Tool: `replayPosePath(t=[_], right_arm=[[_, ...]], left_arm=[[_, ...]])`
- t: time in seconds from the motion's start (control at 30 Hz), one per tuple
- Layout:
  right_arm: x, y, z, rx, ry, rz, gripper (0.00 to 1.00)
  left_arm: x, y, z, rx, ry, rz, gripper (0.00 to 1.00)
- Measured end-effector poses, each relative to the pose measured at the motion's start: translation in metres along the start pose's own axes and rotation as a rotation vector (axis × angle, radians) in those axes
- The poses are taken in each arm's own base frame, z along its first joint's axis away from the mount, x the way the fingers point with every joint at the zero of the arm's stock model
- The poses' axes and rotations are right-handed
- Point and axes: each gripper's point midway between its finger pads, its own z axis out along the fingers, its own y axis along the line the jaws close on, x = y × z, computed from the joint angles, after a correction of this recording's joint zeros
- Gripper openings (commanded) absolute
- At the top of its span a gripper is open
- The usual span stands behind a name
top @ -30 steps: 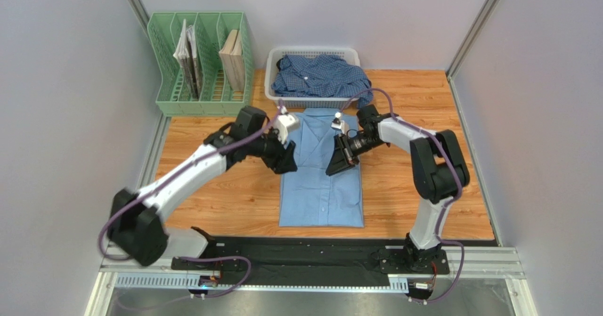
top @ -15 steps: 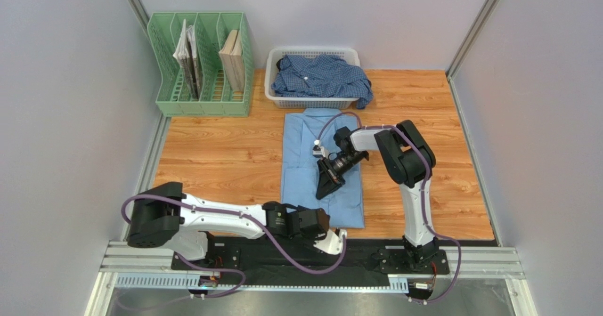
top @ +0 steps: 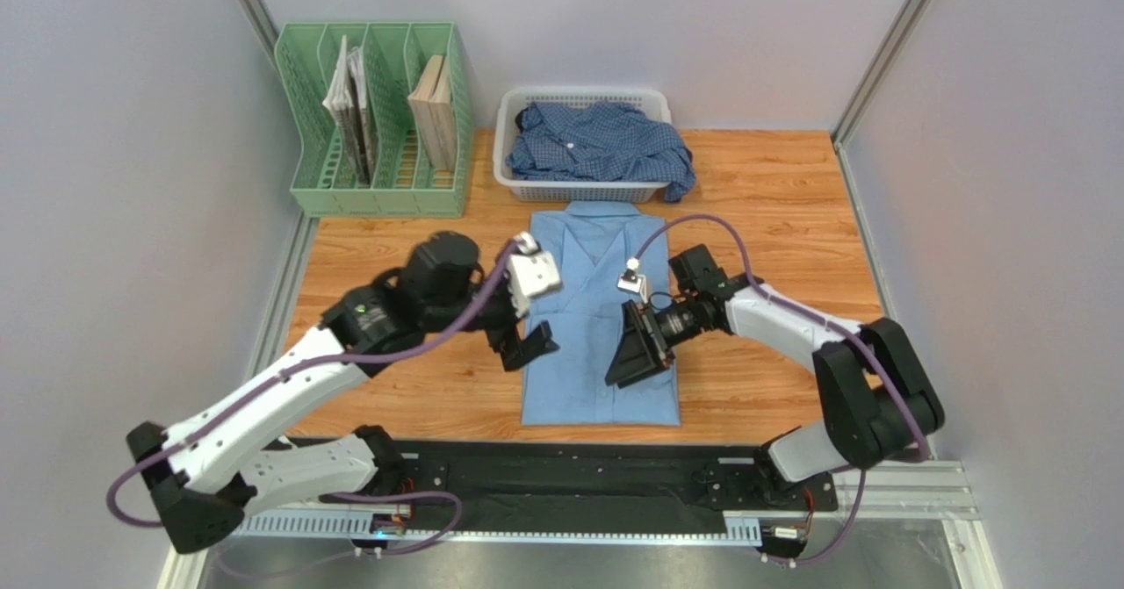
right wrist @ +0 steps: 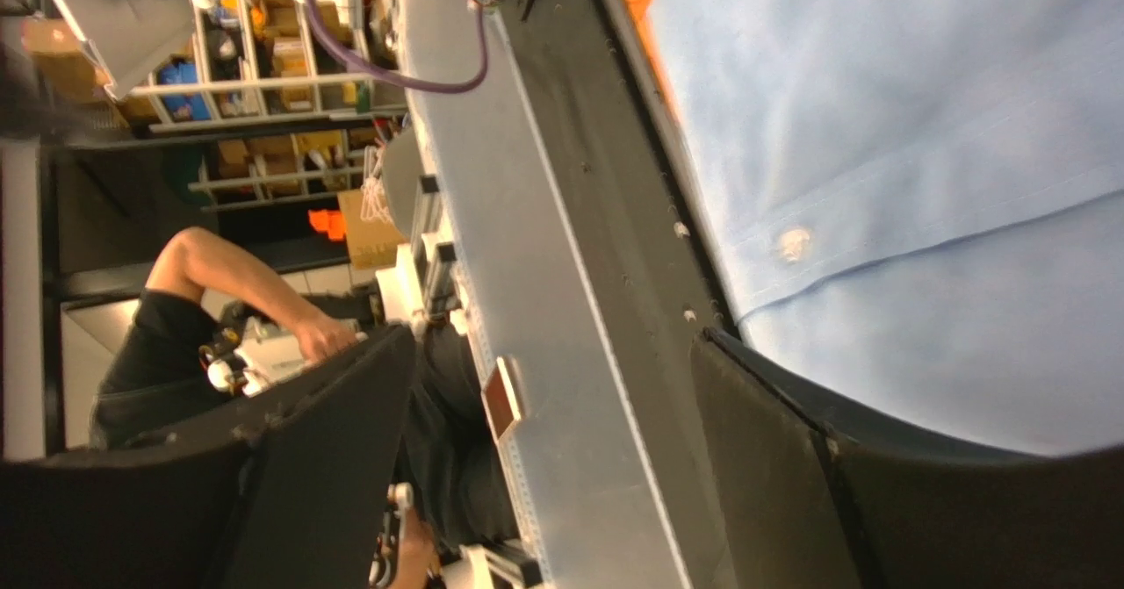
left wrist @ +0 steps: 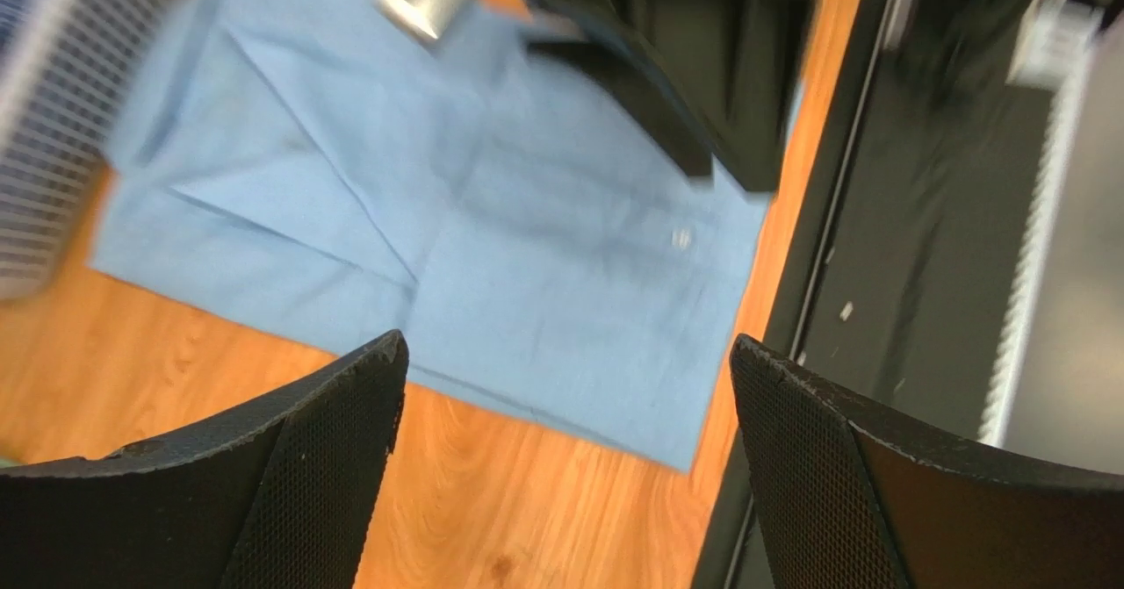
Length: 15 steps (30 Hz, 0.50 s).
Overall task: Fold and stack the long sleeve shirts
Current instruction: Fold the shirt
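Observation:
The light sky-blue long sleeve shirt (top: 581, 385) lies flat on the wooden table, folded into a long narrow rectangle with its collar at the far end. The darker checked shirt (top: 600, 141) is crumpled in the white basket (top: 581, 93) behind it. My left gripper (top: 530, 342) hangs open over the shirt's left edge; in the left wrist view it (left wrist: 567, 342) frames the blue cloth (left wrist: 528, 260) and bare wood, holding nothing. My right gripper (top: 637, 347) is open above the shirt's right half. Its wrist view shows the open jaws (right wrist: 548, 339) empty, beside the buttoned hem (right wrist: 924, 155).
A green file rack (top: 374, 115) with papers stands at the back left. The black base rail (top: 581, 464) runs along the near edge, close below the shirt's hem. Grey walls close in both sides. A person's arm (right wrist: 198, 313) shows beyond the table.
The left arm swung down to the near rail and back up to the shirt's left edge. The right gripper slid nearer along the shirt. Both jaws opened wider.

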Motion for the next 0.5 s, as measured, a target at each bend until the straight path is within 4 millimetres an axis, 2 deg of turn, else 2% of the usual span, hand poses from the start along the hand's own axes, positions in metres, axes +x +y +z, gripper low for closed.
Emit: replayPosePath(t=[0.03,0.1,0.13,0.2,0.23,0.27,0.33,0.4,0.5], right_arm=[[0.007,0.004,0.003,-0.009,-0.006,-0.003,0.84],[0.023,0.007,0.018,-0.021,0.031,0.011,0.84],[0.031,0.007,0.027,-0.025,0.070,0.024,0.82],[0.043,0.005,0.043,-0.029,0.138,0.049,0.80],[0.046,-0.003,0.055,-0.032,0.180,0.088,0.79],[0.048,-0.003,0.057,-0.032,0.191,0.090,0.78],[0.050,-0.020,0.065,-0.023,0.224,0.159,0.78],[0.049,-0.032,0.070,-0.044,0.248,0.207,0.79],[0.043,-0.031,0.070,-0.091,0.245,0.210,0.79]], left_arm=[[-0.020,0.007,-0.017,-0.011,-0.071,-0.033,0.98],[-0.045,0.021,-0.043,-0.030,-0.159,-0.105,0.98],[-0.052,0.027,-0.050,-0.033,-0.184,-0.136,0.98],[-0.054,0.042,-0.058,-0.042,-0.197,-0.221,0.98],[-0.048,0.051,-0.056,-0.032,-0.185,-0.288,0.98],[-0.042,0.054,-0.054,-0.022,-0.173,-0.333,0.98],[-0.025,0.060,-0.045,0.008,-0.142,-0.441,0.99],[0.005,0.056,-0.033,0.053,-0.111,-0.583,0.99],[0.031,0.043,-0.027,0.097,-0.098,-0.714,0.99]])
